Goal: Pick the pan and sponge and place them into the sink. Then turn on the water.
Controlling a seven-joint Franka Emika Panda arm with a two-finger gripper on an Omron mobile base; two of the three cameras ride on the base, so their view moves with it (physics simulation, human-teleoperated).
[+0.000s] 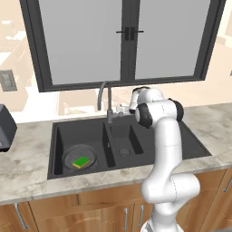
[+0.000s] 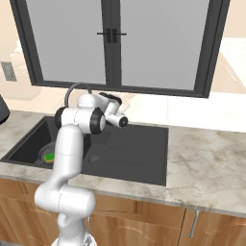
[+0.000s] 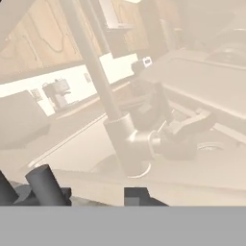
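Sponge in pan, lg sink basin.

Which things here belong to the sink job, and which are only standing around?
Job: pan and sponge, both already in the sink; faucet; gripper by the faucet base.
Not job: window, dark appliance, cabinets.

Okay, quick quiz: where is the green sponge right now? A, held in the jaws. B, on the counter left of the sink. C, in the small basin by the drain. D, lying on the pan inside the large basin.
D: the left base view shows the sponge lying on the pan, down in the large basin of the sink.
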